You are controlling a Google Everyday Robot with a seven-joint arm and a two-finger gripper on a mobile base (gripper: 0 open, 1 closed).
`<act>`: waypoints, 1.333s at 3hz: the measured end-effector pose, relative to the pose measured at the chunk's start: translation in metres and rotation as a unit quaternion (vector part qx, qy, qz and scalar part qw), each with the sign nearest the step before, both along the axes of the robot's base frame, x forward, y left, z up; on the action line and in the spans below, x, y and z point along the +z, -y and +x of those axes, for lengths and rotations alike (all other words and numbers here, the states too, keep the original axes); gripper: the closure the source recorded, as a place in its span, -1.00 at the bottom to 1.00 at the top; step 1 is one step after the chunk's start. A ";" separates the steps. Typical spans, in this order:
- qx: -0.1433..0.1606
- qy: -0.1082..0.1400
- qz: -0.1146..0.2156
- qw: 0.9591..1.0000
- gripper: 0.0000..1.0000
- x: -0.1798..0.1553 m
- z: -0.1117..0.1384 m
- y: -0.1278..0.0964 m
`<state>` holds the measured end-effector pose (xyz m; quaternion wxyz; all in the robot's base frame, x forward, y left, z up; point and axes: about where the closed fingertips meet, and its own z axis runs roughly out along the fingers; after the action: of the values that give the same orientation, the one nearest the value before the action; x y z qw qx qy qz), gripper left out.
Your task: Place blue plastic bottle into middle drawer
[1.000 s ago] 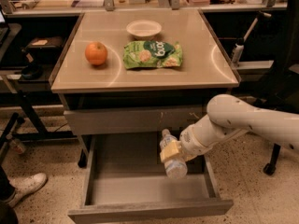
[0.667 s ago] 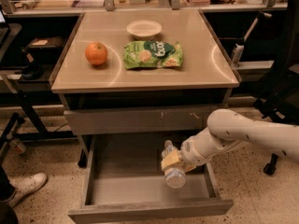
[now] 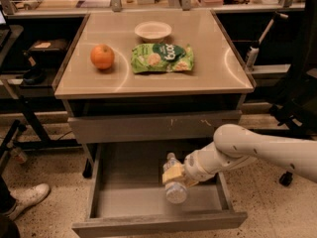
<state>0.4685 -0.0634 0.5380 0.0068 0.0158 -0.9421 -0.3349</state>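
The blue plastic bottle (image 3: pixel 174 182) is a small clear ribbed bottle, held tilted inside the pulled-out middle drawer (image 3: pixel 124 200), low over its grey floor towards the right. My gripper (image 3: pixel 175 175) comes in from the right on the white arm (image 3: pixel 257 150) and is shut on the bottle around its middle. Its yellowish fingers (image 3: pixel 172 173) cover part of the bottle. I cannot tell whether the bottle touches the floor.
On the tabletop (image 3: pixel 213 73) are an orange (image 3: pixel 102 56), a green snack bag (image 3: pixel 162 58) and a white bowl (image 3: pixel 153 30). A closed grey drawer front with pale scratch marks (image 3: pixel 153 126) sits above the open drawer. A shoe (image 3: pixel 27 198) is at the lower left, a chair base (image 3: pixel 292 118) at the right.
My gripper has moved down and a little left with the bottle, lowering it deeper into the open drawer.
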 end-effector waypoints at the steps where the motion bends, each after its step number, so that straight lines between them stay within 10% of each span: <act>1: -0.008 0.000 0.041 0.999 1.00 -0.014 0.001 -0.034; 4: -0.003 -0.013 0.083 0.996 1.00 -0.033 -0.002 -0.076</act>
<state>0.4669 0.0122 0.5046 0.0165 0.0094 -0.9110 -0.4119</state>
